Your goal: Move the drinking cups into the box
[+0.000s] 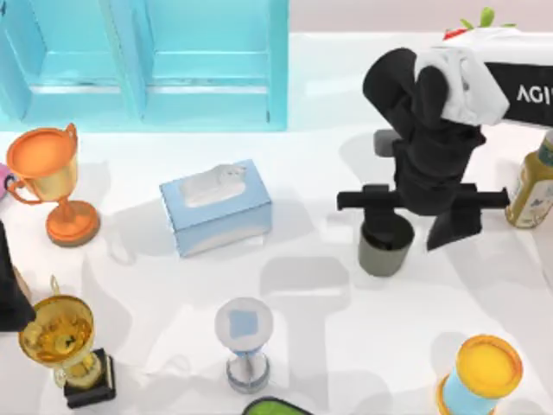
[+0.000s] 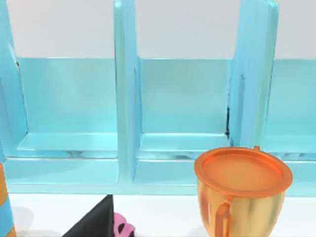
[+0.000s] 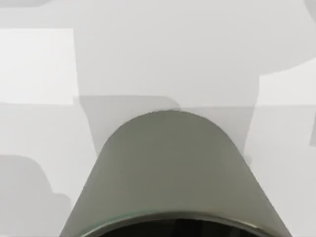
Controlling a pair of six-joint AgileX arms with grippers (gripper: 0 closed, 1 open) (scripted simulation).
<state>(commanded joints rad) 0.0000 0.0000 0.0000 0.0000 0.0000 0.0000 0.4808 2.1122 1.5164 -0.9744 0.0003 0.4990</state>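
Note:
One drinking cup (image 1: 385, 251), dark grey-green and upright, stands right of the table's middle. My right gripper (image 1: 406, 232) hangs over it, open, with one dark finger (image 1: 454, 229) just clear of the cup's right side and the other at the cup's mouth. In the right wrist view the cup (image 3: 170, 173) is very close, its rim at the picture's edge. The box (image 1: 147, 60), turquoise with upright dividers, sits at the back left; its compartments (image 2: 182, 103) face the left wrist camera. My left arm (image 1: 9, 290) is parked at the left edge.
An orange trophy (image 1: 52, 177) and a gold trophy (image 1: 65, 346) stand on the left. A pale blue tissue box (image 1: 216, 207) and an hourglass (image 1: 244, 341) sit mid-table. A yellow-lidded blue can (image 1: 484, 376) is front right, a bottle (image 1: 531, 186) at the right edge.

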